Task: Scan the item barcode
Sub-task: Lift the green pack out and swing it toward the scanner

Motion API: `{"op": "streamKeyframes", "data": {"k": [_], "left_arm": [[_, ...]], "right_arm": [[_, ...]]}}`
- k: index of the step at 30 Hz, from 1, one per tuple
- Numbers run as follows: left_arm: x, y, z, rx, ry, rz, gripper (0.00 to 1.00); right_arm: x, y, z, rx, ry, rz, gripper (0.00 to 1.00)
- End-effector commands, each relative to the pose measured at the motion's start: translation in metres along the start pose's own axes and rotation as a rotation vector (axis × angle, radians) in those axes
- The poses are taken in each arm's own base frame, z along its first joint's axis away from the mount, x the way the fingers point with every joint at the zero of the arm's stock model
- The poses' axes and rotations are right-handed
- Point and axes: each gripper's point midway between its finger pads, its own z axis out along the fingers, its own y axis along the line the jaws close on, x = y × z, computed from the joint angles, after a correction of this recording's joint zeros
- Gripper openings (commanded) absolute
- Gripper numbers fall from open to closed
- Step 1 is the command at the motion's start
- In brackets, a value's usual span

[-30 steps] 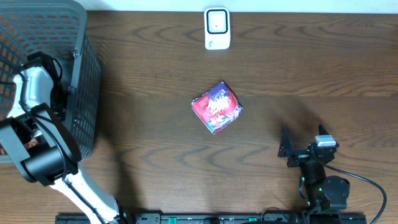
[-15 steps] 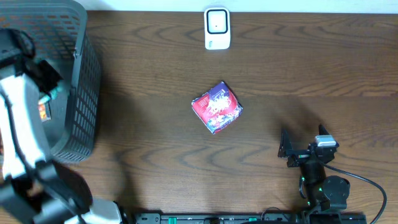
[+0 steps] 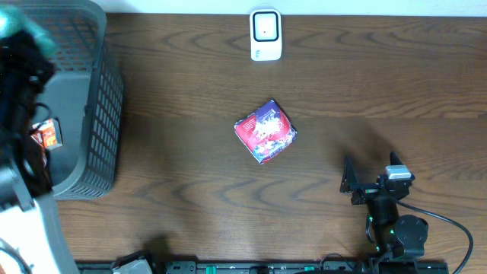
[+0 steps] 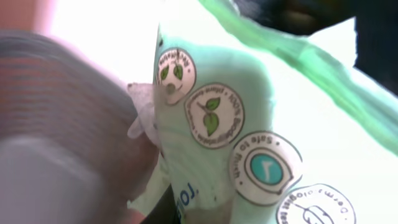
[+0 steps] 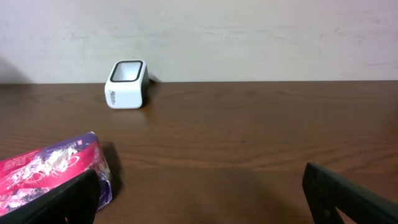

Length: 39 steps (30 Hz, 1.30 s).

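Overhead view of a dark wood bench (image 3: 190, 190). At far left, a grey basket (image 3: 103, 114), and above it the left gripper (image 3: 21, 46), blurred and close to the lens. Clenched, by every sign, on a mint-green packet (image 4: 236, 143) with round printed seals, filling the left wrist view; fingers themselves not made out there. No barcode on the face shown.

At the far edge, centre, a small white scanner (image 3: 265, 34), well apart from the packet. Mid-bench, a pink and purple pouch (image 3: 265, 131), untouched. Lower right, the right gripper (image 3: 347, 179), released, jaws spread wide, low over the bench, holding nothing. On the basket floor, a small orange item (image 3: 47, 135).

Judged step: item lifted out of the basket, carry to the scanner not yet made. Next move: across the bench to the scanner, clear of the basket rim and the pouch, then a turn of the packet to bring its barcode, wherever printed, square to the scanner window. Soft film likely to slip or crease; firm hold advisable.
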Motion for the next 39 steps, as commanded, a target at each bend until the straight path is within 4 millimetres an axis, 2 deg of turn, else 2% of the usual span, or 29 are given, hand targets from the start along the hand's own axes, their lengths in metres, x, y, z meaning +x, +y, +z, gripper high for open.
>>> {"op": "streamKeyframes", "data": {"k": [1,7,10,13,19,24,27,30,33,39], "left_arm": [[0.032,-0.075,-0.017,0.281,0.133,0.015,0.07],[0.099,-0.14,-0.019,0.467,0.311,0.121,0.07],[0.129,-0.157,-0.013,0.497,0.377,0.17,0.07],[0.161,-0.16,0.003,0.445,0.418,0.25,0.07],[0.211,-0.123,0.042,0.171,0.474,0.406,0.07],[0.253,-0.091,0.059,0.043,0.609,0.48,0.07],[0.277,-0.064,0.065,-0.059,0.698,0.523,0.07],[0.295,-0.039,0.067,-0.156,0.776,0.567,0.07],[0.313,-0.016,0.06,-0.239,0.876,0.585,0.07],[0.337,0.015,0.046,-0.351,1.002,0.601,0.08]], "right_arm": [[0.001,-0.002,0.0,0.011,0.001,0.014,0.99],[0.001,-0.002,0.0,0.011,0.001,0.014,0.99],[0.001,-0.002,0.0,0.011,0.001,0.014,0.99],[0.001,-0.002,0.0,0.011,0.001,0.014,0.99],[0.001,-0.002,0.0,0.011,0.001,0.014,0.99],[0.001,-0.002,0.0,0.011,0.001,0.014,0.99],[0.001,-0.002,0.0,0.011,0.001,0.014,0.99],[0.001,-0.002,0.0,0.011,0.001,0.014,0.99],[0.001,-0.002,0.0,0.011,0.001,0.014,0.99],[0.001,-0.002,0.0,0.011,0.001,0.014,0.99]]}}
